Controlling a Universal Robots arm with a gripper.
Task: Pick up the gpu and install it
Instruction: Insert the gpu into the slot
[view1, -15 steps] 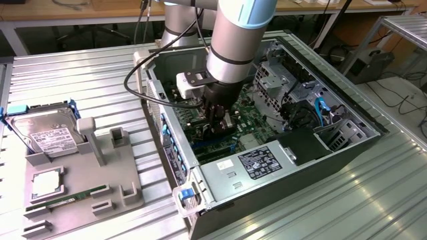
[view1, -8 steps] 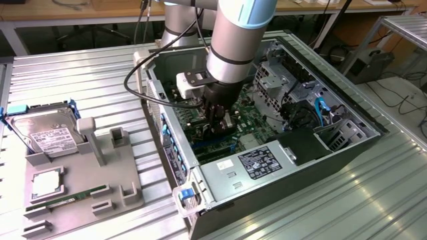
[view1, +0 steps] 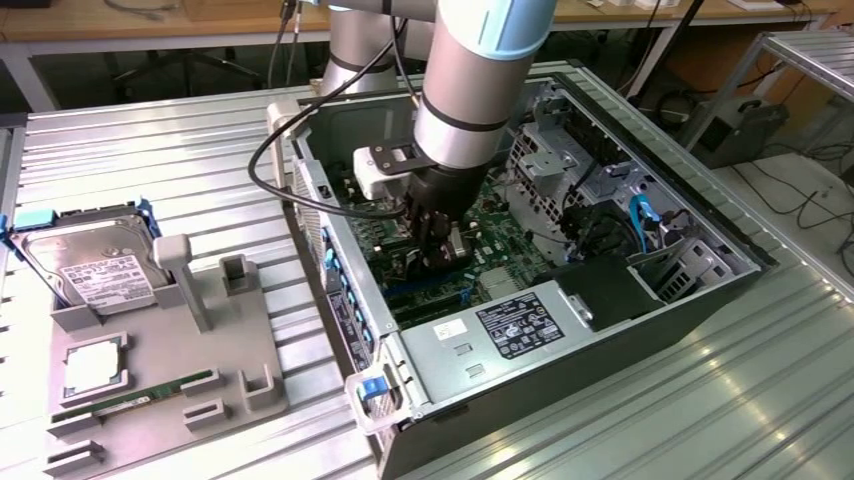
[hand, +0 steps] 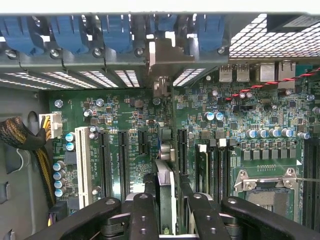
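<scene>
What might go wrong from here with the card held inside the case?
The gpu, clamped edge-on in the gripper, hangs over the black slots; lowered off-line, its edge could hit the capacitors beside them. Its far end may also catch on the rear frame under the blue clips.

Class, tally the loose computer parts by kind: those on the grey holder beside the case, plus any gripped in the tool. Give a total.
Hard drive: 1
Square silver chip: 1
RAM stick: 1
gpu, gripped in the tool: 1
Total: 4
</scene>
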